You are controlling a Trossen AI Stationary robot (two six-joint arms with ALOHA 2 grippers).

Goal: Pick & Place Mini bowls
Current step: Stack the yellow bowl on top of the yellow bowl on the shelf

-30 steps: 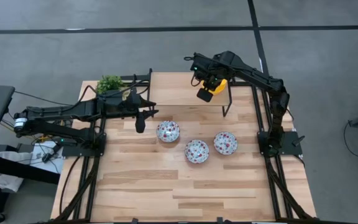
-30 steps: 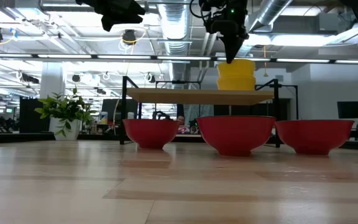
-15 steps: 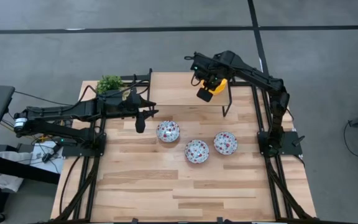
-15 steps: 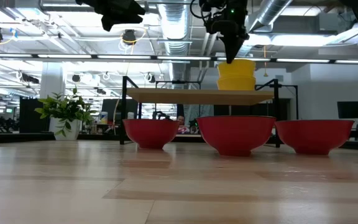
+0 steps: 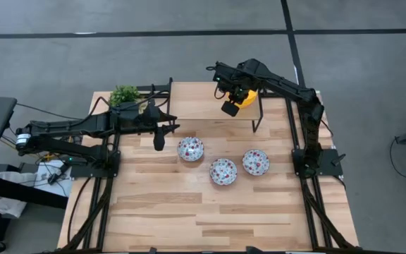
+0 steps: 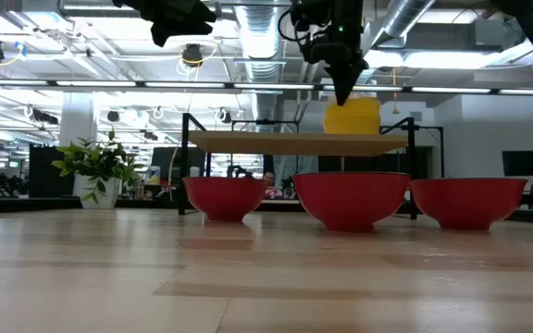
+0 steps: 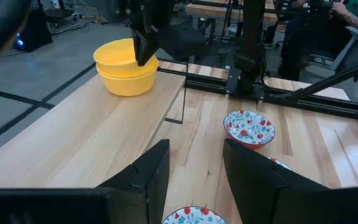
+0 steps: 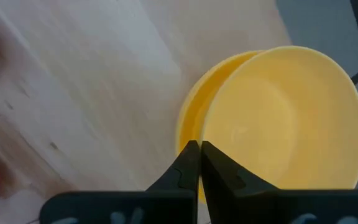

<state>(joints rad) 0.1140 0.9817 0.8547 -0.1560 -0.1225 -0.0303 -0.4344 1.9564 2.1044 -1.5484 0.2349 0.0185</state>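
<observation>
A stack of yellow mini bowls stands on a raised wooden shelf at the table's far side. My right gripper points down with its shut fingers at the top bowl's rim. Three floral mini bowls rest on their bases on the table; their outsides look red in the low view. My left gripper hovers open, left of them, with nothing between its fingers. My right gripper comes from above, pointing steeply down. Its shut fingertips meet the top yellow bowl at the rim on the side toward the table's left. Whether the rim lies between the fingers or under them cannot be told. The bowl sits in the stack on the shelf.
A small green potted plant stands at the far left corner beside the shelf. The shelf's black legs reach down to the table just behind the floral bowls. The near half of the table is bare wood.
In the low view the yellow stack stands lower than before: its top has sunk under my right gripper's fingertips, which have come down slightly with it. The floral bowls and my left gripper have kept still.
</observation>
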